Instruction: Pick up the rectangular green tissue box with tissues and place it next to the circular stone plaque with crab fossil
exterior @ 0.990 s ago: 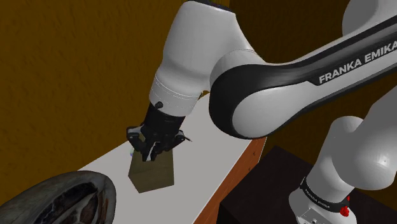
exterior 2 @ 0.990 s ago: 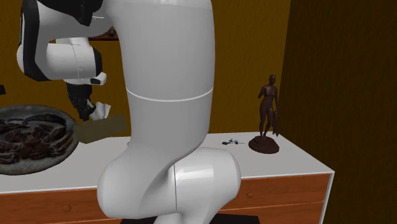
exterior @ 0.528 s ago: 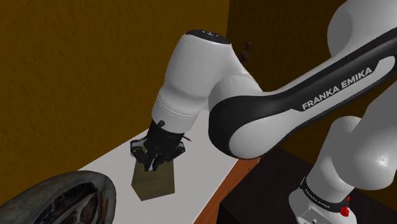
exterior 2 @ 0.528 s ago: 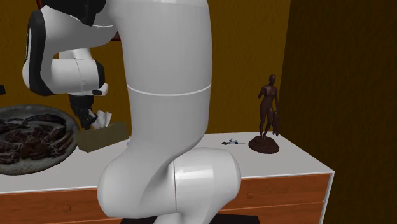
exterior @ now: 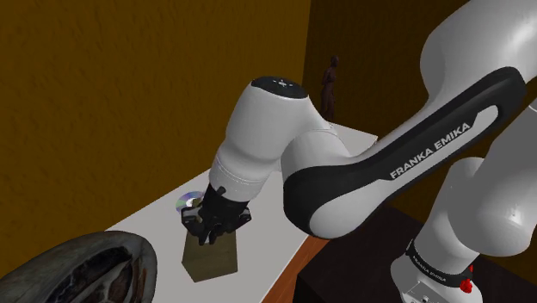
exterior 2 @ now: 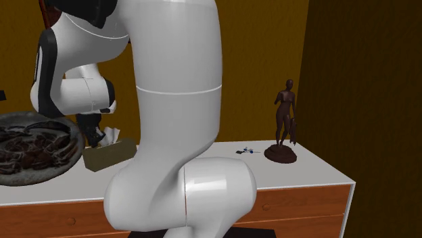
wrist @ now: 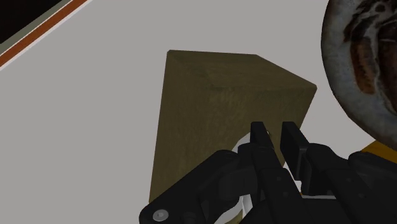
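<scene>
The olive-green tissue box [exterior: 213,258] [exterior 2: 108,155] [wrist: 210,108] is low on the white tabletop [exterior: 155,219], close beside the round grey-brown stone plaque [exterior: 77,271] [exterior 2: 34,149] [wrist: 362,70]. I cannot tell whether the box touches the surface. My black gripper [exterior: 206,231] [exterior 2: 95,138] [wrist: 275,137] comes down on the box's top. Its fingers [wrist: 257,137] are nearly together, shut on the white tissue that sticks out of the box. The white arm hides much of the table in both exterior views.
A dark brown human figurine [exterior: 330,86] [exterior 2: 286,122] stands at the table's far end, with a small item [exterior 2: 247,151] lying near it. A shiny disc [exterior: 188,203] lies on the table just behind the gripper. The table's front edge has wooden drawer fronts [exterior 2: 297,203].
The gripper has come down with the tissue box, from above the table to about its surface. The arm's elbow has swung lower.
</scene>
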Available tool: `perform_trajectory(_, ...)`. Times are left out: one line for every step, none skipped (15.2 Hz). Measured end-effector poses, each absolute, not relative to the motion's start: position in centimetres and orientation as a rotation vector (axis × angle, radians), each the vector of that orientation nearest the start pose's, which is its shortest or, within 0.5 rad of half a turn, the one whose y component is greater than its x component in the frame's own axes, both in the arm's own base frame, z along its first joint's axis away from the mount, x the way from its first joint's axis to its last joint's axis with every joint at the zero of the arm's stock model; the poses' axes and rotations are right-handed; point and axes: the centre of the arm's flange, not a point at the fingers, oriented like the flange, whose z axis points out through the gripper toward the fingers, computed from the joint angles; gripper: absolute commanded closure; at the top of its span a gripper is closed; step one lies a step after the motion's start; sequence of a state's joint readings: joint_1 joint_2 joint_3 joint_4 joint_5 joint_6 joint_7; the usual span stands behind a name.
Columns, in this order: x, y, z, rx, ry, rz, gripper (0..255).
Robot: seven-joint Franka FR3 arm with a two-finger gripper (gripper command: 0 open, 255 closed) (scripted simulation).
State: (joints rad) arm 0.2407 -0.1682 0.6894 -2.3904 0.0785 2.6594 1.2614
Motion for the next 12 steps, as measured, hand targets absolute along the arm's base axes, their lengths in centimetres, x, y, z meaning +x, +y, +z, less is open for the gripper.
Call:
perform_trajectory(30.4,41.2,40.7,-2.742,0.526,-0.332,255)
perform_trajectory(30.5,41.3,40.1,-2.742,0.526,-0.331,255)
perform_trajectory(30.5,41.3,39.6,-2.742,0.526,-0.331,255)
perform_trajectory(30.4,41.2,39.0,-2.742,0.526,-0.331,255)
perform_trajectory(30.4,41.2,38.5,-2.742,0.526,-0.331,255)
perform_trajectory(30.4,41.2,38.0,-2.742,0.526,-0.331,255)
perform_trajectory(30.4,41.2,37.6,-2.742,0.526,-0.331,255)
perform_trajectory(30.4,41.2,37.4,-2.742,0.526,-0.331,255)
perform_trajectory(30.4,41.2,37.3,-2.741,0.526,-0.331,255)
perform_trajectory(30.4,41.2,37.3,-2.741,0.525,-0.331,255)
perform_trajectory(30.4,41.2,37.3,-2.741,0.525,-0.332,255)
perform_trajectory(30.4,41.2,37.3,-2.741,0.525,-0.332,255)
